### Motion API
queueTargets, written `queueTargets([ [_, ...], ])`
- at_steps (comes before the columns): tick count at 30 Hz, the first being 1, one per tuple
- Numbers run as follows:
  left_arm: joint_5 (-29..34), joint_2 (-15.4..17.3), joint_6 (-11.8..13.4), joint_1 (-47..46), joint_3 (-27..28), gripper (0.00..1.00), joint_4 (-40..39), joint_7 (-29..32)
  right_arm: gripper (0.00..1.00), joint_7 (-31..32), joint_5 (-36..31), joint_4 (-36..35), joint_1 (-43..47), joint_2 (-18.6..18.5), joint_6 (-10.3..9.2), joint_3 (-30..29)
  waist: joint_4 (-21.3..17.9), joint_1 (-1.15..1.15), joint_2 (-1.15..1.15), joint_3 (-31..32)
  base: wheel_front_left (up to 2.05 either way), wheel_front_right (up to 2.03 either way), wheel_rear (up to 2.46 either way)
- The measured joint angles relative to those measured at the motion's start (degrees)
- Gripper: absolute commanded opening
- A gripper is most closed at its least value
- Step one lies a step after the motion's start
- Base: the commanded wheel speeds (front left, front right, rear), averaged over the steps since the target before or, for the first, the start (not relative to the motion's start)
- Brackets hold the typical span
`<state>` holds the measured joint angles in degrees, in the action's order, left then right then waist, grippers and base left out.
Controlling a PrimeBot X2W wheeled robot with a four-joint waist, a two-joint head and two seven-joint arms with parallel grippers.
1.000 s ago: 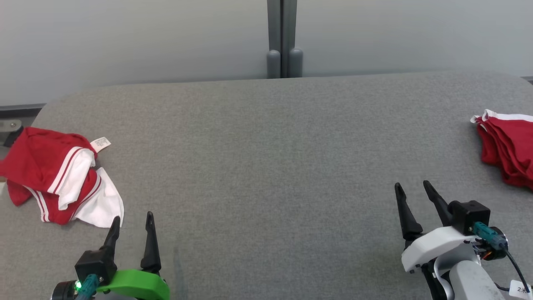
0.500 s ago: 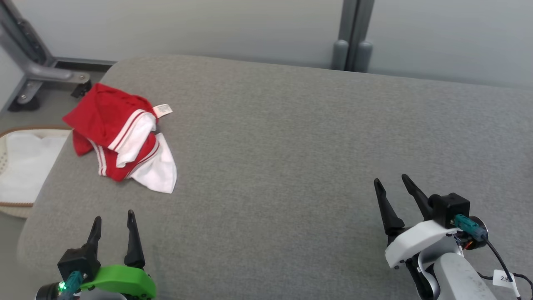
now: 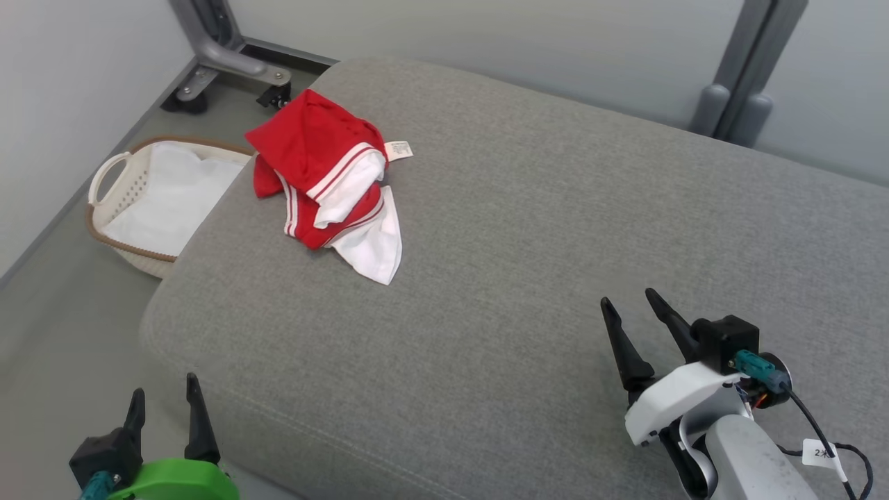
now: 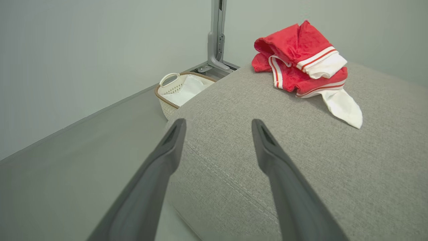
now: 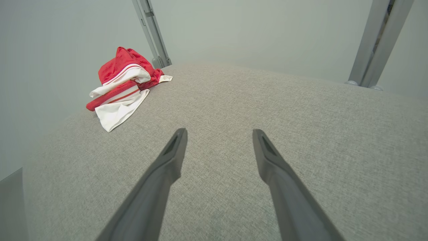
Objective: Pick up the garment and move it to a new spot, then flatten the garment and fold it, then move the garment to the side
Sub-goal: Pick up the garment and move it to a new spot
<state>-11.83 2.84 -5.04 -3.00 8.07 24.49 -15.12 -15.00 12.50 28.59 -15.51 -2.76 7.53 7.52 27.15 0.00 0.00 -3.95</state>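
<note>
1. Progress: no step of the task shows as done. The garment (image 3: 326, 187), red with white trim, lies crumpled in the upper left-centre of the head view, on the far left corner of the grey cushioned surface (image 3: 528, 278). By my judgement the pick-up, the move, the flattening, the folding and the setting aside all remain.
2. Left gripper (image 3: 164, 386), lower left of the frame: one. Its fingers are spread wide with nothing between them. It hangs off the cushion's near left edge, over the floor and well apart from the garment.
3. Basket (image 3: 136, 186), upper left, on the floor just beside the cushion's left edge: one, cream with a brown rim. It holds one white cloth (image 3: 173, 201), as far as can be told.
4. Wheeled frame leg (image 3: 236, 61), top left: one.
5. Garment: one bundle, with one white label (image 3: 398, 150) at its upper right edge.
6. Cushioned surface: one.
7. Right gripper (image 3: 628, 297), lower right: one. Its fingers are spread wide and empty, over the cushion and well apart from the garment.
8. Grey uprights (image 3: 757, 55), top right: two, side by side.
</note>
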Motion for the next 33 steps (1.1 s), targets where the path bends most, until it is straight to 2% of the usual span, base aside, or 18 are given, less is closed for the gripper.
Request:
queueTargets([
  [8,-2.36,-0.01,-1.32,-1.65,0.37,1.0,1.96,0.0,1.0,0.0,-0.98,-0.35,-2.49,0.04,0.0,1.96,1.13,0.0,0.0,-1.82,0.0,0.0,0.0],
  [14,-5.17,0.02,-2.16,-9.07,0.37,1.0,4.69,0.0,1.0,0.0,-3.96,-1.33,-6.5,0.05,0.0,2.6,-0.17,0.0,0.0,-5.62,0.0,0.0,0.0],
  [17,-7.77,1.33,-2.29,-14.49,-1.58,1.0,5.49,0.0,1.0,0.0,-5.22,-2.01,-8.58,0.05,0.0,2.83,-1.25,0.0,0.0,-8.3,0.0,0.0,0.0],
  [21,-12.85,5.7,-2.3,-21.52,-5.42,1.0,5.6,0.0,1.0,0.0,-7.04,-2.72,-11.12,0.01,0.0,3.2,-2.81,0.0,0.0,-12.17,0.0,0.0,0.0],
  [29,-21.41,17.34,-2.35,-34.65,-13.13,1.0,8.77,-0.01,1.0,0.0,-8.45,-6.41,-15.41,-0.01,0.0,5.26,-6.56,0.0,0.0,-19.48,0.0,0.0,0.0],
  [33,-26.1,21.32,-2.35,-39.77,-16.68,1.0,12.18,-0.03,1.0,0.0,-8.27,-8.83,-17.03,-0.02,0.0,6.42,-9.03,0.0,0.0,-22.24,0.0,0.0,0.0],
])
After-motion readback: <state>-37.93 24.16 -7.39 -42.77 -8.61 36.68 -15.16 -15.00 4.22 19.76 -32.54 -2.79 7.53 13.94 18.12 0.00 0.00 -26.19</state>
